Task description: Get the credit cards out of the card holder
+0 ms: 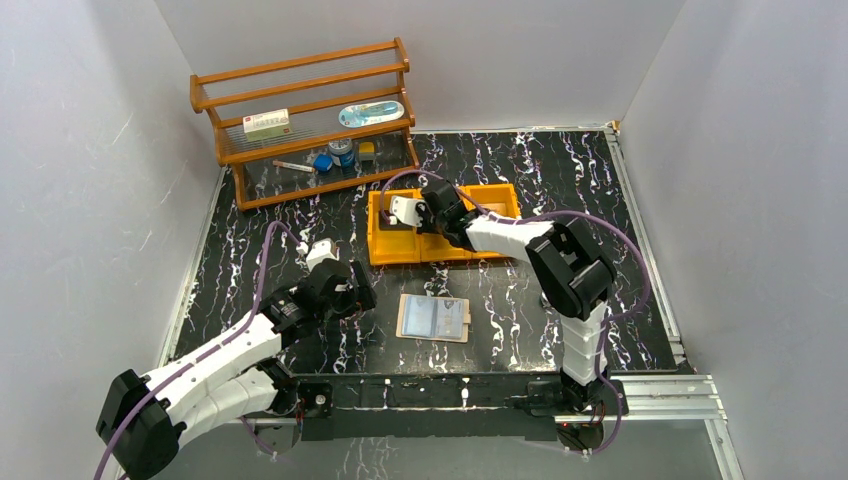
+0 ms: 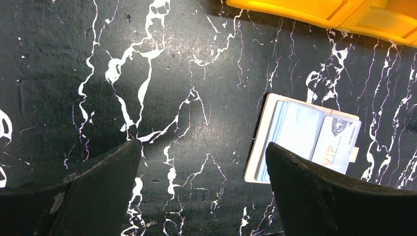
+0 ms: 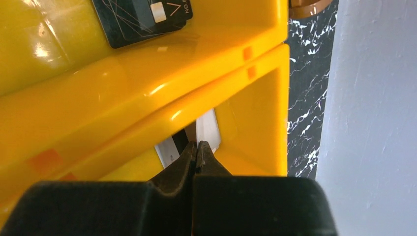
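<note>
1 holder [image 2: 290,130] just right of left gripper [image 2: 202,147], 1 VIP card [image 2: 337,145] inside | left fingers [image 2: 98,182] wide apart, table [image 2: 147,73] between | right gripper [image 3: 197,150] pinched together in bin [image 3: 147,98]: 1 pale card [image 3: 209,129] at tips, 1 dark card [image 3: 137,17] next compartment

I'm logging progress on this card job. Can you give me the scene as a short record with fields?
card holder: open flat on the table, pale VIP card in a pocket
yellow bin: dark card in one compartment, white card in the next
left pincer: open, above the table beside the card holder
right pincer: shut, tips inside the bin at the white card; grip unclear
</note>
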Robot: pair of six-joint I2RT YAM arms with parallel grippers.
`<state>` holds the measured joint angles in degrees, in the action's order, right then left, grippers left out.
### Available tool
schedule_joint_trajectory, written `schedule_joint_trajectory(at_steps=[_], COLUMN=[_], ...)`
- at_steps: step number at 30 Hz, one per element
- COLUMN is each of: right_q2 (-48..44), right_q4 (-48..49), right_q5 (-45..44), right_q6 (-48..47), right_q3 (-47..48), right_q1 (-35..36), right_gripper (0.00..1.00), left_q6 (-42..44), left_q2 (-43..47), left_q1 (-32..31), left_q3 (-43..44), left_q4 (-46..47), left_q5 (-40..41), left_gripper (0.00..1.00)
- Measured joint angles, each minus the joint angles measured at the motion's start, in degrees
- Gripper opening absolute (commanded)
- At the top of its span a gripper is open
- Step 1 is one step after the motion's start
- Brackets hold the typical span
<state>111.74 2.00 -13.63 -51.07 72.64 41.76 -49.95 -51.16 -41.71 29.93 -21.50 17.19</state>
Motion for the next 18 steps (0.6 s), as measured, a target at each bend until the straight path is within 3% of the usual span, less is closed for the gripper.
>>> schedule_joint_trajectory(at_steps=[4,7,18], right_q2=[1.7,1.79,0.04], right_q4=[1.29,2.12,2.29], right_q5=[-0.02,0.0,1.86], right_q6=[-2.25,-2.78,2.64], right_q3=[-0.15,-0.5,-1.73], right_q1=[0.15,0.28,0.33], right_gripper=[0.16,0.31,0.39], left_q6=[-0.02,-0.02,0.0], left_q2=[-0.02,0.0,-0.04], left_q1=[0.02,0.02,0.02], left_q3=[0.0,-0.02,0.0], left_q4=[-0.07,-0.26,-0.39], left_q5=[0.13,0.17,-0.07], left_gripper=[0.98,0.98,0.98])
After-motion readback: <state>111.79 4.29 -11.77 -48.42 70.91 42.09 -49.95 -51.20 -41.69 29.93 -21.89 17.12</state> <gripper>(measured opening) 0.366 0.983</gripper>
